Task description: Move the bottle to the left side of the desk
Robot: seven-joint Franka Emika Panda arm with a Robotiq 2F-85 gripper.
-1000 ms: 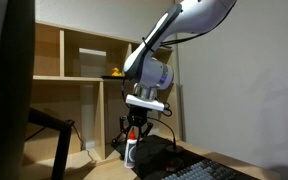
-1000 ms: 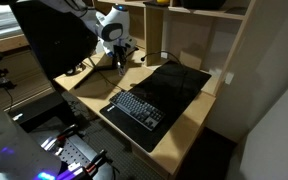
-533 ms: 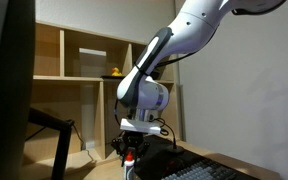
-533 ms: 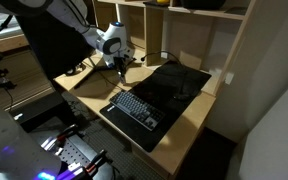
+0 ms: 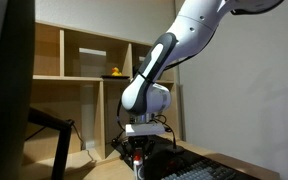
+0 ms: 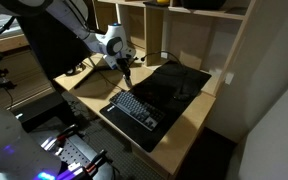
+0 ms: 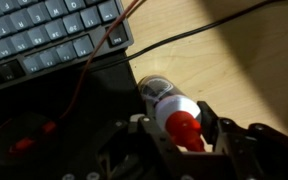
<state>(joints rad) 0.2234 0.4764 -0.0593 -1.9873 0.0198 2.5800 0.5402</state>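
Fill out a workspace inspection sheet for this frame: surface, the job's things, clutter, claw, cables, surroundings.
Surface: light wood desk carrying a black mat and a dark keyboard.
Job's things: bottle, white with a red cap, between the claw's fingers, by the mat's edge near the keyboard.
Clutter: yellow duck on a shelf; black-and-red mouse on the mat.
Claw: claw appears closed on the bottle, low over the desk.
Cables: thin dark cable across the wood toward the keyboard; reddish cable over the keys.
Surroundings: wooden cubby shelf unit behind the desk.
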